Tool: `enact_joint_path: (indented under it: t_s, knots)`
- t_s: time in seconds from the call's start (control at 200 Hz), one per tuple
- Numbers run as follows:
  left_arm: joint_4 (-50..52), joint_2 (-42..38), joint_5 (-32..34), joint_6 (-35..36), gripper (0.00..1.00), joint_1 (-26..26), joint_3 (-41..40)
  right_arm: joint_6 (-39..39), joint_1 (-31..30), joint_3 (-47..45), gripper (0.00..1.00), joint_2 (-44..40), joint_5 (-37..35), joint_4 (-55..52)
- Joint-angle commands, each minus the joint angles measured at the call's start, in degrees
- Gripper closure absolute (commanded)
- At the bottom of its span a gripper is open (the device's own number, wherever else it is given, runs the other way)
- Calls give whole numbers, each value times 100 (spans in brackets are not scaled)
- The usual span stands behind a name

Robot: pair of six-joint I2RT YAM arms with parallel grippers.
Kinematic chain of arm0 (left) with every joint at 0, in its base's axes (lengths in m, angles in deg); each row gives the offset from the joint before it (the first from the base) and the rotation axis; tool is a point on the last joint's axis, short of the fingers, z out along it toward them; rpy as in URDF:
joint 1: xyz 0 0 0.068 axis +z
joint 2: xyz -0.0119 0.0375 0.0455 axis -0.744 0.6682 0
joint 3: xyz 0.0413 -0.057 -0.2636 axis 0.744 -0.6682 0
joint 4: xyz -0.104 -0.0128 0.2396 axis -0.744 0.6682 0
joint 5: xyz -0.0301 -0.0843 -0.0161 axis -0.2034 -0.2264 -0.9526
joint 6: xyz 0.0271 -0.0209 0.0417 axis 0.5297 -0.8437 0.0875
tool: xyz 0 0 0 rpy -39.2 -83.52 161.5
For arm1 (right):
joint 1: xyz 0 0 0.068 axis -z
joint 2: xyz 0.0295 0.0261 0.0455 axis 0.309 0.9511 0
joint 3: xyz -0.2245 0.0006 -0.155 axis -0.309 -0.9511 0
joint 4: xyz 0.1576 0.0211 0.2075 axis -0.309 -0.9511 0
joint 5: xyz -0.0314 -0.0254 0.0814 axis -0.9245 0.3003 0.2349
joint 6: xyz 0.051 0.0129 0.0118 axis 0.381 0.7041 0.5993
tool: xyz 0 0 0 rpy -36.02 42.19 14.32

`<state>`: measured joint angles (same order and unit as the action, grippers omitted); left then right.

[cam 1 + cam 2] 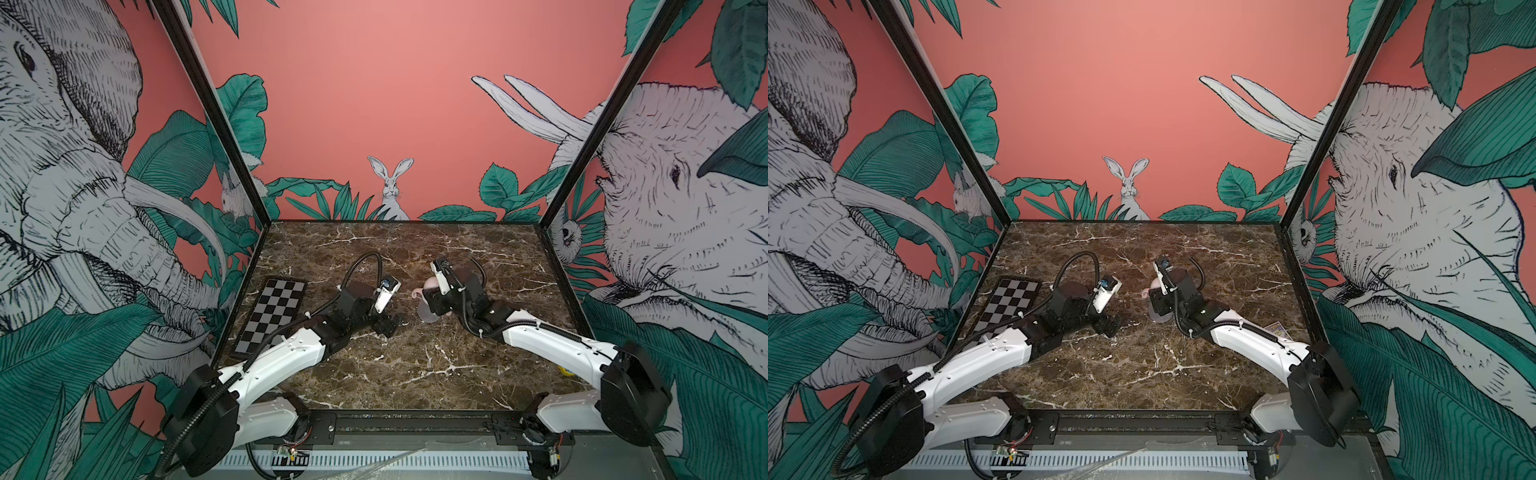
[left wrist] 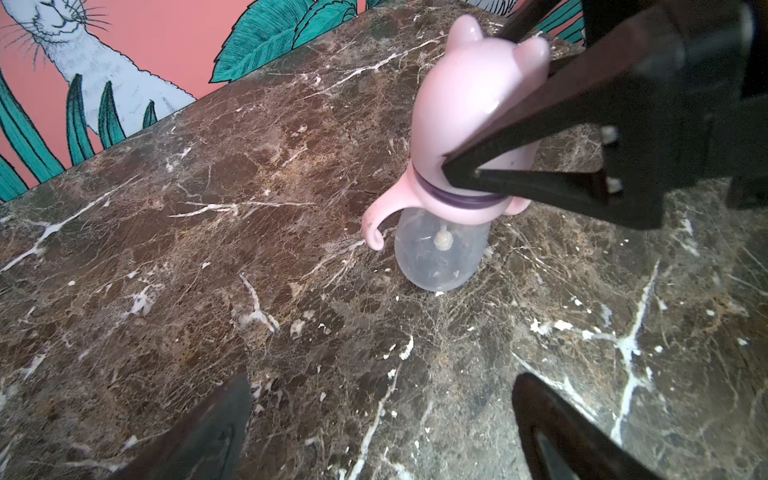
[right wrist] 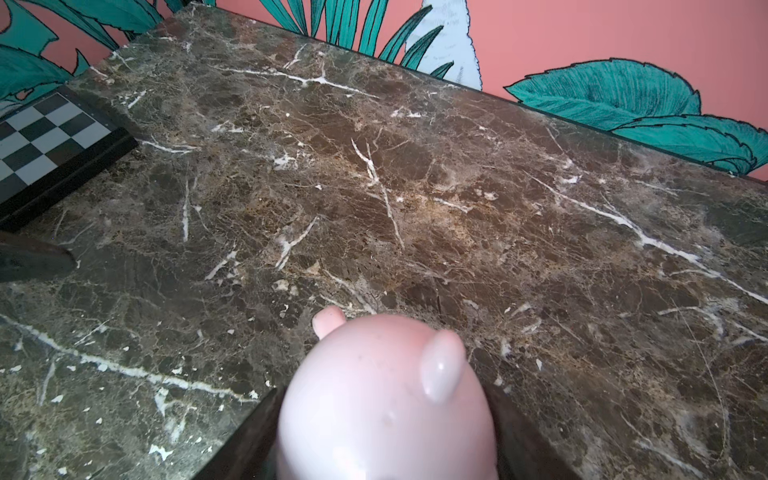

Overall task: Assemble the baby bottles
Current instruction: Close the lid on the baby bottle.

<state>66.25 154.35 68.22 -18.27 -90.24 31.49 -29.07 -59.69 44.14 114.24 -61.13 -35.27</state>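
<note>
The baby bottle (image 2: 440, 253) stands upright on the marble table (image 1: 407, 374), a little right of the middle. It has a clear body, a pink handled ring (image 2: 374, 224), a purple collar (image 2: 453, 201) and a pink eared dome cap (image 2: 465, 112) on top. My right gripper (image 3: 386, 436) is shut on the cap, one black finger (image 2: 540, 112) pressed to each side. In both top views the right wrist hides most of the bottle (image 1: 428, 313) (image 1: 1158, 316). My left gripper (image 2: 382, 424) hangs open and empty a short way left of the bottle, also seen in both top views (image 1: 388, 324) (image 1: 1108, 324).
A black-and-white checkerboard (image 1: 274, 316) (image 3: 50, 137) lies by the left wall. A small printed card (image 1: 1276, 330) lies behind the right arm near the right wall. Walls close the table on three sides.
</note>
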Motion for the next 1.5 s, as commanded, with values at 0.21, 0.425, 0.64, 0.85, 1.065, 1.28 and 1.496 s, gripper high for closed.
enact_joint_path:
  t_s: [0.21,0.425,0.64,0.85,1.065,1.28,1.496]
  knots:
    - [53,-95,29,68,1,42,114,-184,-6,-495,34,209,-237,-265]
    - [66,-113,47,70,0,42,97,-231,-37,-851,34,32,-197,125]
    - [42,-86,29,67,1,42,105,-307,-61,-1123,35,57,-248,377]
    - [49,-94,41,80,1,42,105,-342,-65,-1302,35,93,-277,575]
    - [40,-67,34,85,1,42,140,-325,-60,-1254,35,-58,-300,468]
    - [31,-29,16,84,1,43,167,-393,-59,-913,31,-287,-414,32]
    - [13,-6,-21,80,1,42,194,-412,-59,-617,28,-273,-340,-219]
